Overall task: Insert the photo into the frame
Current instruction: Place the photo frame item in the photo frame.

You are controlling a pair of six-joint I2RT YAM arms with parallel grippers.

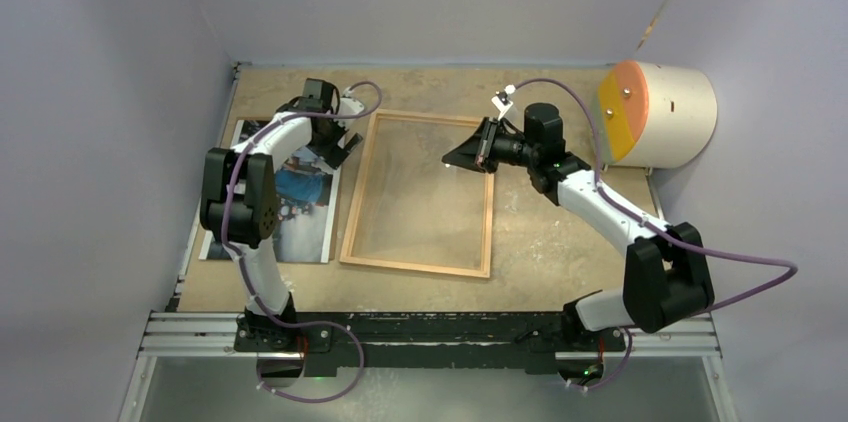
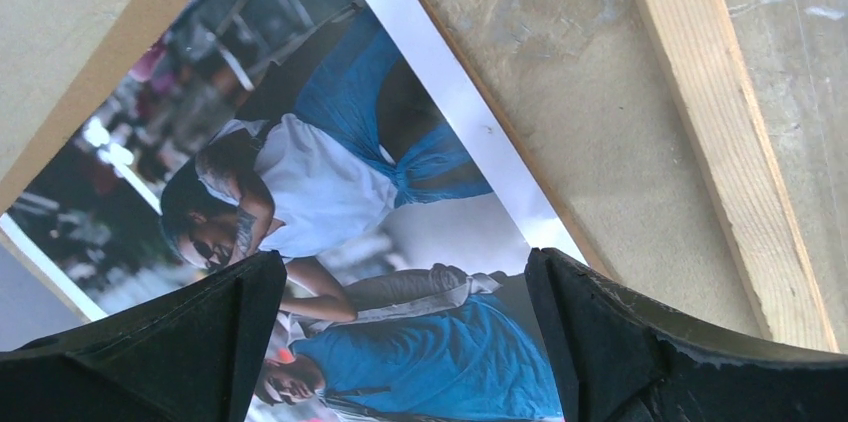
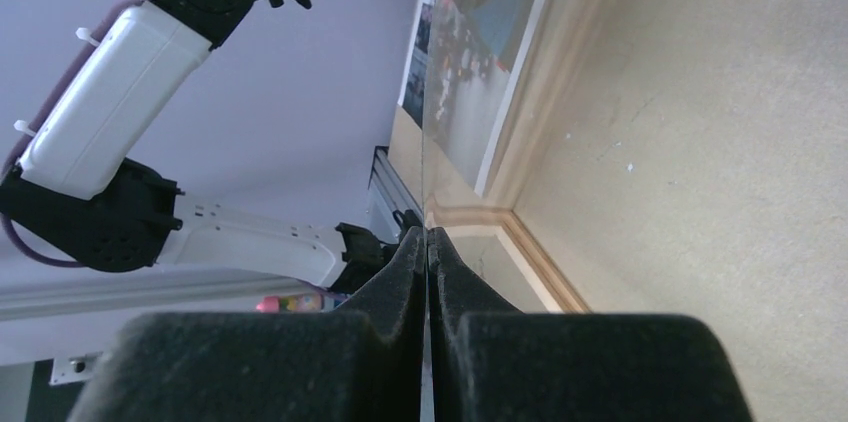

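Observation:
The photo (image 1: 285, 204) lies flat at the table's left, on a brown backing board (image 2: 95, 72); its people in blue and white fill the left wrist view (image 2: 330, 182). My left gripper (image 1: 340, 147) is open and empty just above the photo's far right part (image 2: 405, 342), one finger on each side. The light-orange frame (image 1: 487, 232) lies in the middle; one of its strips shows in the left wrist view (image 2: 730, 132). My right gripper (image 1: 470, 154) is shut on the thin clear pane (image 3: 428, 182), which is seen edge-on and seems tilted up off the frame (image 3: 545, 272).
A pale cylinder with an orange face (image 1: 655, 112) stands at the back right. Grey walls close in the left, back and right. The table's metal rail (image 1: 430, 337) runs along the near edge by the arm bases.

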